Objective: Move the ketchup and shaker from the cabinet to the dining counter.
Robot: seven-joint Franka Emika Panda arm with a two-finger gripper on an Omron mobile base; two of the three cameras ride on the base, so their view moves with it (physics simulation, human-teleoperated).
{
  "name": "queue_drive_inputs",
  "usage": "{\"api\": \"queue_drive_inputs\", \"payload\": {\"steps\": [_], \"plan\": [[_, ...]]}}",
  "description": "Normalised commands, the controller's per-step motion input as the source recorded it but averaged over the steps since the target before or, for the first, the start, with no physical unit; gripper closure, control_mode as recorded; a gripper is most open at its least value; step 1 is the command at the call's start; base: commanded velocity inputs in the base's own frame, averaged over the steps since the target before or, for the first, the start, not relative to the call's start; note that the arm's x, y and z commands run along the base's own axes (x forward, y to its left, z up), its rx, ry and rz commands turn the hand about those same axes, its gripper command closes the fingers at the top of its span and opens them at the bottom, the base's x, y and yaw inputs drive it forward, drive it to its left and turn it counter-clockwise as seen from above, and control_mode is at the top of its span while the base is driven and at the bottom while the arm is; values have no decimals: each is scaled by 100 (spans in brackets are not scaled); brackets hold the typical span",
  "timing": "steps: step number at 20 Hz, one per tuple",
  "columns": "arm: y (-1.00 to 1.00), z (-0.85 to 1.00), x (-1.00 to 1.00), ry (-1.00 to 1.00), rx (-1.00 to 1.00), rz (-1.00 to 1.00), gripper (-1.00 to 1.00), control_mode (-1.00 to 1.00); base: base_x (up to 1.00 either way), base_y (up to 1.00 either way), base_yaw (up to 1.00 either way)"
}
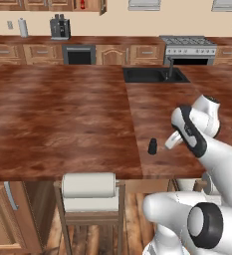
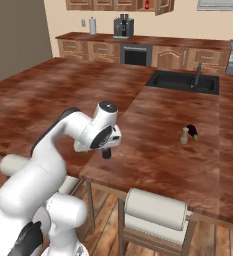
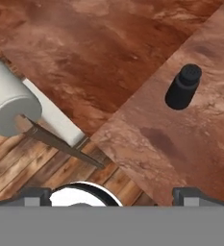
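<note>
Far back on the left, the cabinet [image 1: 90, 5] hangs with a door swung open, and the ketchup [image 1: 82, 4] stands inside it as a small red shape. Below and nearer stretches the dining counter [image 1: 58, 119], glossy and reddish-brown, with a stool [image 1: 89, 195] tucked under its near edge. Further right the shaker [image 1: 152, 146] stands upright on the countertop (close to the near edge). Just beside it hovers the gripper [image 1: 168, 143], fingers spread wide and nothing between them.

Shaker [image 1: 152, 146] upright on dining counter [image 1: 62, 119], near edge.
</note>
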Motion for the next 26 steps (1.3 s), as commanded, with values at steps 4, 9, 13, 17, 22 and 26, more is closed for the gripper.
{"api": "queue_drive_inputs", "payload": {"steps": [4,9,13,17,22,26], "plan": [[13,32,-35,7,-3,-15,-100,-100,0,0,0],[11,26,-41,0,-14,-7,-100,-100,0,0,0],[8,22,-38,-8,-16,-1,-100,-100,0,0,0],[15,20,-38,-11,-13,0,-100,-100,0,0,0],[15,18,-37,-13,-13,0,-100,-100,0,0,0],[11,13,-33,-2,-10,-9,-100,-100,0,0,0]]}}
